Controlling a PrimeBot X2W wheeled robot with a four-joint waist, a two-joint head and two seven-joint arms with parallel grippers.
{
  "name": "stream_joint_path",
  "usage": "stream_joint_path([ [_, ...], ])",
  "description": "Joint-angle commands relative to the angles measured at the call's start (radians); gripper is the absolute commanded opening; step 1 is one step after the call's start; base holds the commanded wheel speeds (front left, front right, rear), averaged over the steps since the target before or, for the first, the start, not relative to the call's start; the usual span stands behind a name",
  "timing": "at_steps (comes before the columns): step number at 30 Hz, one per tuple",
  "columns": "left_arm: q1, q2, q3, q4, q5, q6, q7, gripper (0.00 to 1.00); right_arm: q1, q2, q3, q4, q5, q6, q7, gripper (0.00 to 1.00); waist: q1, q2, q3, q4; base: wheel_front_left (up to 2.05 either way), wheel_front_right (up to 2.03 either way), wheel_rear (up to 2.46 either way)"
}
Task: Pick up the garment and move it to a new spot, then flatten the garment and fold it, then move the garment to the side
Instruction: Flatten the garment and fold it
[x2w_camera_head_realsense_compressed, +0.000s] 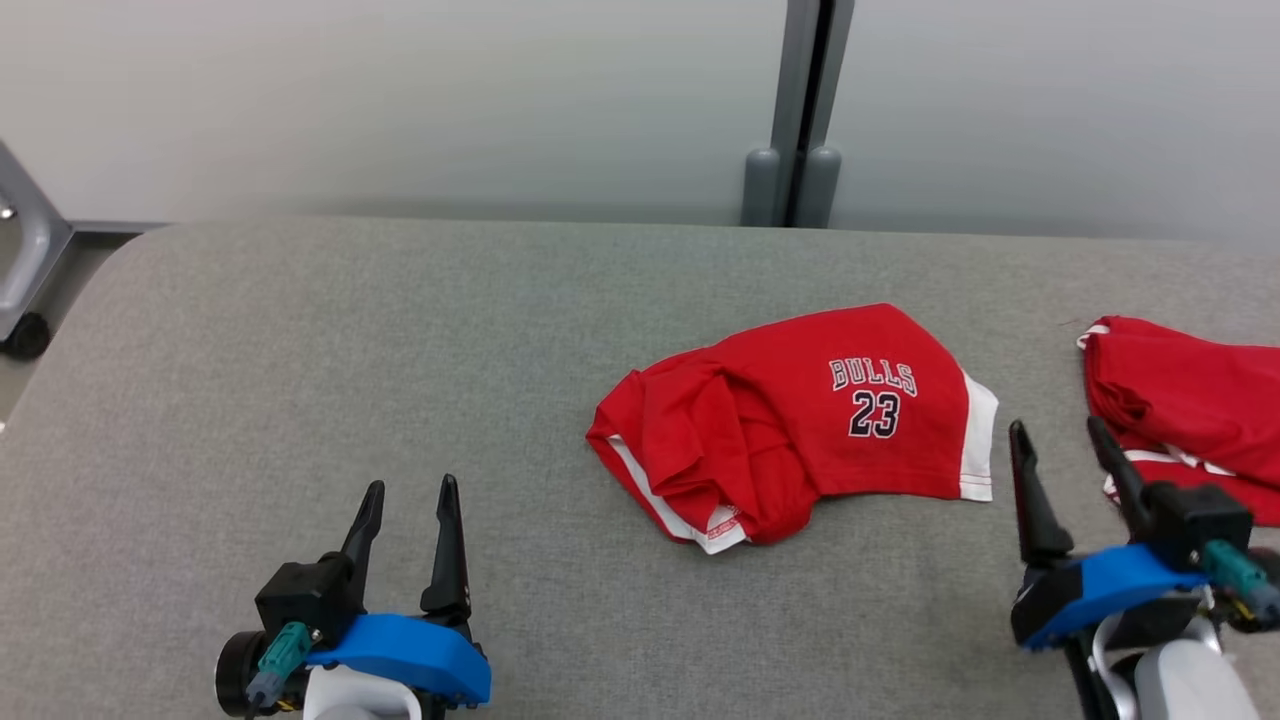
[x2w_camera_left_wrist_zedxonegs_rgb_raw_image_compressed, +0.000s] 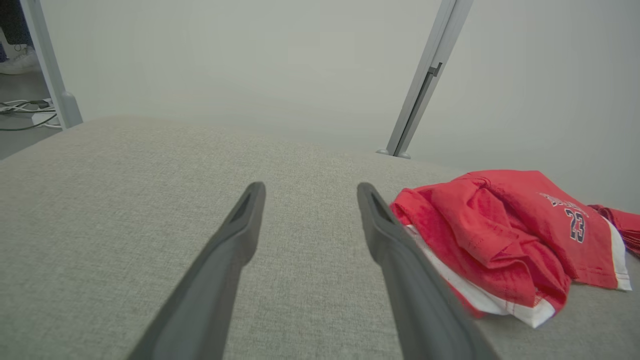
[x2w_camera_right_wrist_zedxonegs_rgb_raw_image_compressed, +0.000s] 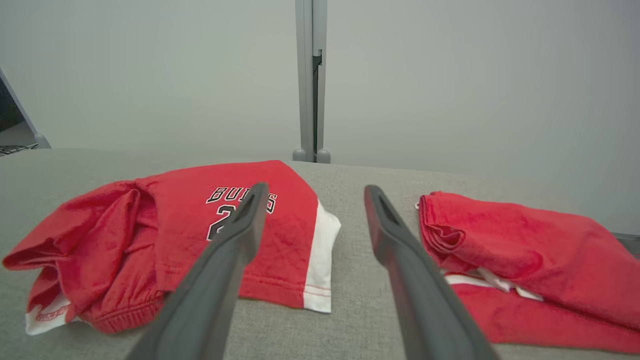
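Spanning the whole work area, a grey cloth-covered bench (x2w_camera_head_realsense_compressed: 300, 350) is noted, its far edge set against a pale wall.

Right of the bench's middle, about midway between the near and far edges, the red garment (x2w_camera_head_realsense_compressed: 800, 420) is found: shorts with white side trim, "BULLS 23" facing up. The printed leg lies fairly flat. The half toward the bench's left is bunched and doubled over on itself, with a white hem turned out.

Further toward the bench's right side a second red piece (x2w_camera_head_realsense_compressed: 1190, 400) is seen, cut off by the frame and apart from the first. Layered folds are visible, but whether it is finished work cannot be told.

Left pincer (x2w_camera_head_realsense_compressed: 411, 482): spread wide, nothing held, poised over the near-left part of the bench, well apart from the garment.

Right pincer (x2w_camera_head_realsense_compressed: 1056, 423): likewise spread, nothing held, by the near edge, aimed at the strip of bare bench between the two red pieces.

Progress, as judged: nothing is seen to be done yet on the printed shorts. Pickup and move, flattening, folding and setting aside are all taken to be left. The bunched left half is expected to need spreading out before any fold.
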Motion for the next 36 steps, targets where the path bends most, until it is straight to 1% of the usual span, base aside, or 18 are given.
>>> stream_joint_path([
  [1, -0.021, 0.001, -0.002, -0.004, 0.005, 0.001, -0.004, 1.0, -0.031, -0.001, -0.02, 0.014, -0.02, 0.0, 0.016, 1.0, 0.0, -0.0002, 0.022, 0.019, 0.0, 0.0, 0.0],
  [8, -0.042, -0.009, -0.007, -0.007, 0.012, -0.003, -0.004, 1.0, -0.112, -0.01, -0.115, 0.135, -0.094, 0.0, 0.085, 1.0, 0.0, -0.0002, 0.084, 0.076, 0.0, 0.0, 0.0],
  [9, -0.042, -0.009, -0.007, -0.007, 0.012, -0.003, -0.004, 1.0, -0.112, -0.01, -0.115, 0.135, -0.094, 0.0, 0.085, 1.0, 0.0, -0.0002, 0.084, 0.076, 0.0, 0.0, 0.0],
  [15, -0.046, -0.016, 0.001, -0.002, 0.02, -0.003, -0.004, 1.0, -0.147, -0.019, -0.169, 0.277, -0.11, 0.0, 0.097, 1.0, 0.0, -0.0002, 0.115, 0.119, 0.0, 0.0, 0.0],
  [22, -0.037, -0.026, 0.012, 0.009, 0.03, -0.011, -0.004, 1.0, -0.179, -0.017, -0.177, 0.409, -0.11, 0.0, 0.073, 1.0, 0.0, -0.0002, 0.114, 0.133, 0.0, 0.0, 0.0],
  [23, -0.035, -0.027, 0.013, 0.012, 0.031, -0.013, -0.004, 1.0, -0.183, -0.019, -0.175, 0.428, -0.11, 0.0, 0.067, 0.8, 0.0, -0.0002, 0.11, 0.132, 0.0, 0.0, 0.0],
  [25, -0.032, -0.029, 0.013, 0.016, 0.032, -0.016, -0.004, 1.0, -0.192, -0.02, -0.166, 0.467, -0.101, 0.0, 0.058, 0.48, 0.0, -0.0002, 0.103, 0.129, 0.0, 0.0, 0.0],
  [28, -0.029, -0.027, 0.011, 0.023, 0.038, -0.023, -0.004, 1.0, -0.212, -0.025, -0.148, 0.516, -0.088, 0.0, 0.038, 0.29, 0.0, -0.0002, 0.092, 0.122, 0.0, 0.0, 0.0],
  [30, -0.028, -0.025, 0.01, 0.027, 0.04, -0.023, -0.004, 1.0, -0.232, -0.033, -0.14, 0.541, -0.081, 0.0, 0.015, 0.11, 0.0, -0.0002, 0.086, 0.116, 0.0, 0.0, 0.0],
  [32, -0.027, -0.024, 0.007, 0.031, 0.04, -0.025, -0.004, 1.0, -0.251, -0.037, -0.135, 0.564, -0.081, 0.0, -0.009, 0.0, 0.0, -0.0002, 0.081, 0.111, 0.0, 0.0, 0.0],
  [36, -0.023, -0.023, -0.001, 0.036, 0.043, -0.025, -0.004, 1.0, -0.282, -0.034, -0.112, 0.58, -0.08, 0.0, -0.061, 0.0, 0.0, -0.0002, 0.069, 0.105, 0.0, 0.0, 0.0],
])
